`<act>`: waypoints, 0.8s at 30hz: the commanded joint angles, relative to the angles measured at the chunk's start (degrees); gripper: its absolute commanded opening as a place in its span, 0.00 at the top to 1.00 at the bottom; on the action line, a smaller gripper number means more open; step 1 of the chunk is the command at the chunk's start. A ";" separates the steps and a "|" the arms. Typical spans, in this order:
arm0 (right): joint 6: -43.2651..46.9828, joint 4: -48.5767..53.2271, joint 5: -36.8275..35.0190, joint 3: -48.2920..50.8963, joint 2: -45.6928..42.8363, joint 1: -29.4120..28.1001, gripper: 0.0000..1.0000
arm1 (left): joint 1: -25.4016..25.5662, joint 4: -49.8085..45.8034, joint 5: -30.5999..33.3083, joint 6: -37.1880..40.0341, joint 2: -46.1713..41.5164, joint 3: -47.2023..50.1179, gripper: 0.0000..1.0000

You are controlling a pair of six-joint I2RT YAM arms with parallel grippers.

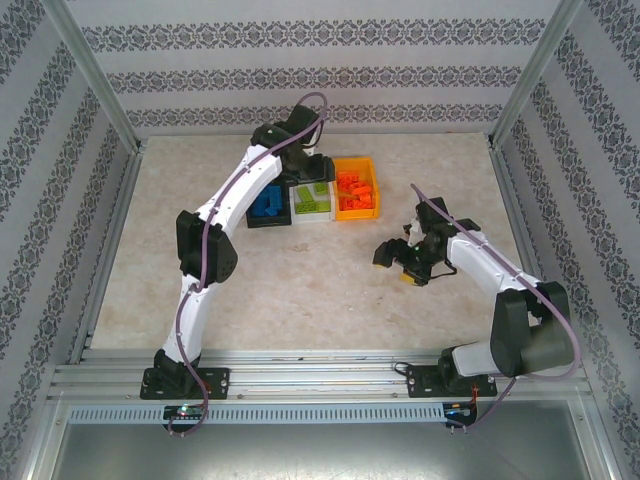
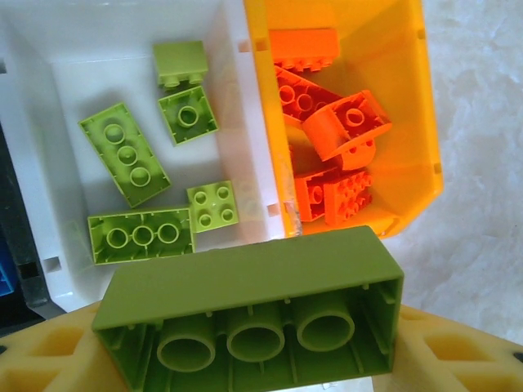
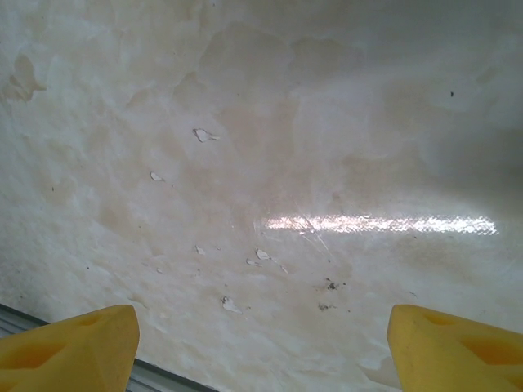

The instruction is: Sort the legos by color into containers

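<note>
Just beneath the left jaws, which clamp a long lime green brick [image 2: 253,302], sits the white bin [image 2: 241,155] holding five green legos [image 2: 127,155]. The drop should probably be centred there, clear of the adjoining orange bin [image 2: 409,98] of orange-red bricks [image 2: 343,131]. The black bin [image 1: 250,222] holds blue bricks [image 1: 267,203]. The right jaws gape wide over the counter [image 3: 261,163].

Three bins [image 1: 312,219] side by side far back on the table [image 1: 300,290], bricks [image 2: 127,163] inside each.
</note>
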State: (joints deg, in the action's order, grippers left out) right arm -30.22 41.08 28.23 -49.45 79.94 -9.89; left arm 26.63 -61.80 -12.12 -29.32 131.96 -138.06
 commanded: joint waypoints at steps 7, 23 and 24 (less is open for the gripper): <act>-2.50 -0.50 -1.16 1.83 -1.71 -1.18 0.20 | -1.73 -1.70 -2.61 0.28 2.77 -3.44 0.38; -3.51 -1.08 -1.42 0.28 0.93 -2.87 0.19 | -4.93 4.27 -14.49 -8.21 6.85 -3.54 0.38; -3.50 -1.14 -1.42 0.32 0.94 -2.98 0.19 | -5.09 4.80 -15.14 -8.82 7.11 -3.61 0.38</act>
State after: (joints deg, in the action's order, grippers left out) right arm -33.04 40.34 27.79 -48.25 80.40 -11.99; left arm 22.33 -59.75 -23.83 -34.98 137.64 -139.90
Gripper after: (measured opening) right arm 0.808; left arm 0.623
